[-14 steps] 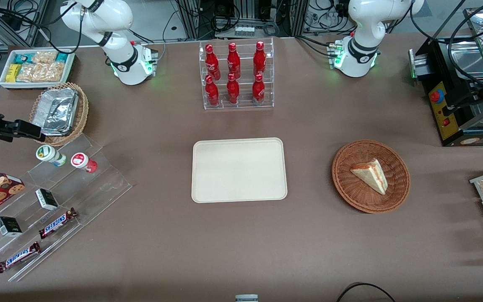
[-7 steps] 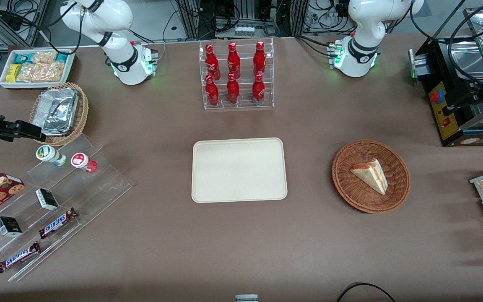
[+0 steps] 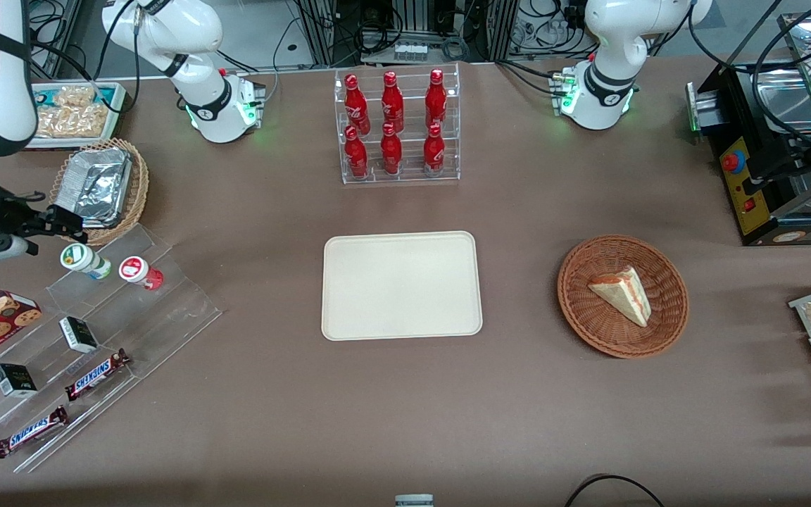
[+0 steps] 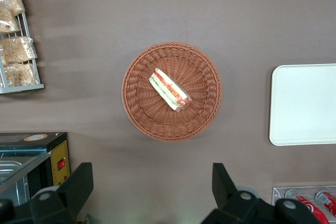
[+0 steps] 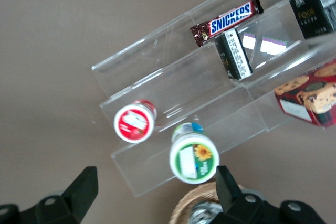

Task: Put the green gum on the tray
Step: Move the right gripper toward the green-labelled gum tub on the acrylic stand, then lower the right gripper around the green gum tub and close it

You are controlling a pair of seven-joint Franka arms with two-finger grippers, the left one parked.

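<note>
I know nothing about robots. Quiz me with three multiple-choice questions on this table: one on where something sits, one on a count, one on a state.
1. Where is the green gum?
A. on the tray
B. on the clear stepped rack beside the red gum
C. in the basket with the sandwich

2. How many red bottles stand in the clear stand?
A. four
B. six
C. eight

3. How are the gripper's jaws?
A. open, holding nothing
B. shut on the green gum
C. shut on a Snickers bar

Answers:
1 B: it stands on the rack next to the red gum, and the tray is bare.
2 B: two rows of three bottles.
3 A: the gripper hovers above the gum with its fingers spread wide apart.
</note>
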